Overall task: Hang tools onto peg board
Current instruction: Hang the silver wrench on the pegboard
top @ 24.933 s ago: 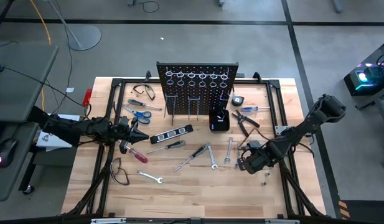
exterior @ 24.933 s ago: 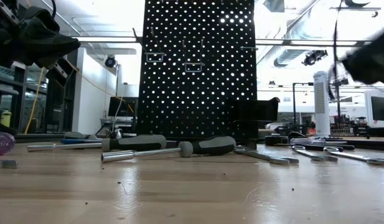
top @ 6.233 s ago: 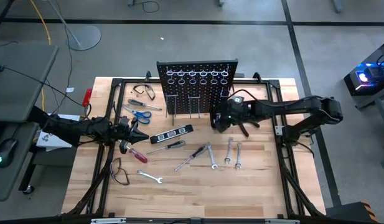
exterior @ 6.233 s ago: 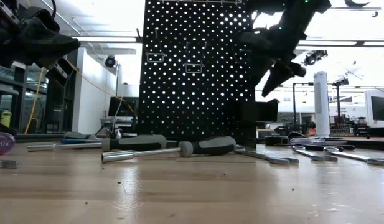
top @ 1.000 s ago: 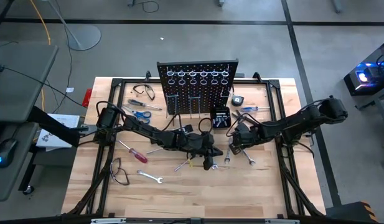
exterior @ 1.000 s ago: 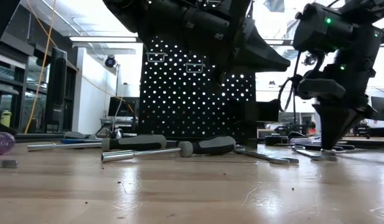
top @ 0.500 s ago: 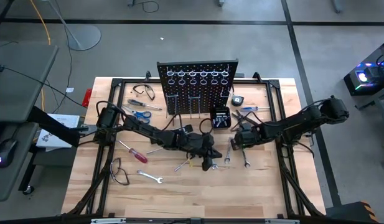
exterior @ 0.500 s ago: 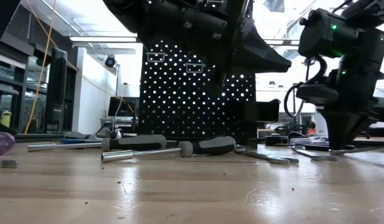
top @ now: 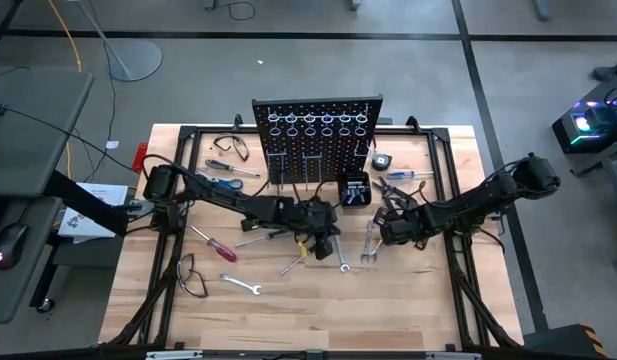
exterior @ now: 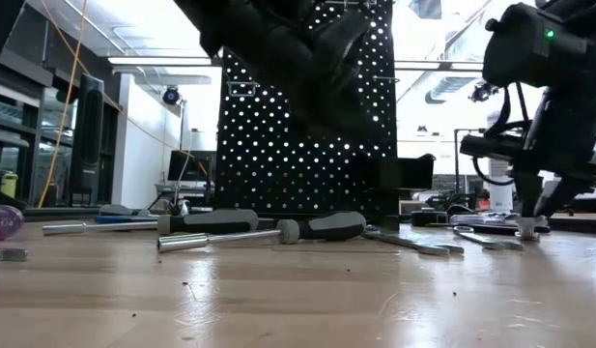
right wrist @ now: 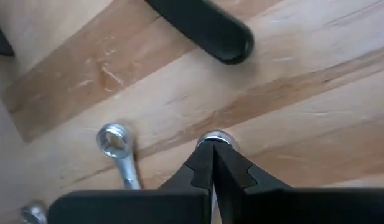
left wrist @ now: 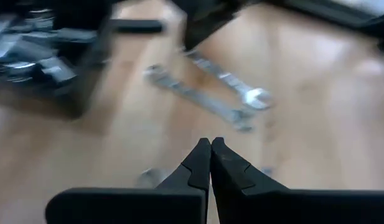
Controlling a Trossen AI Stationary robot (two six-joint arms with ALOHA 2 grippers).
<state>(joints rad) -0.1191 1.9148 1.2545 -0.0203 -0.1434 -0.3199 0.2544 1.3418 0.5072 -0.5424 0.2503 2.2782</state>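
The right gripper (right wrist: 211, 144) is fully closed, pinching the ring end of a silver wrench (right wrist: 214, 137) just above the wooden surface (top: 318, 310), near a second wrench (right wrist: 119, 152). The left gripper (left wrist: 210, 146) is closed and empty above the centre. The peg board (top: 318, 140) stands upright at the far edge.

The wooden bench (top: 318, 310) has a black frame along its edges. Clear safety glasses (top: 231, 147) lie well off from the left hand (top: 326, 248), toward the bench's far corner. A small black box (top: 354, 190) sits between the two hands, just beyond them. A second pair of glasses (top: 191, 276) lies near the left edge.
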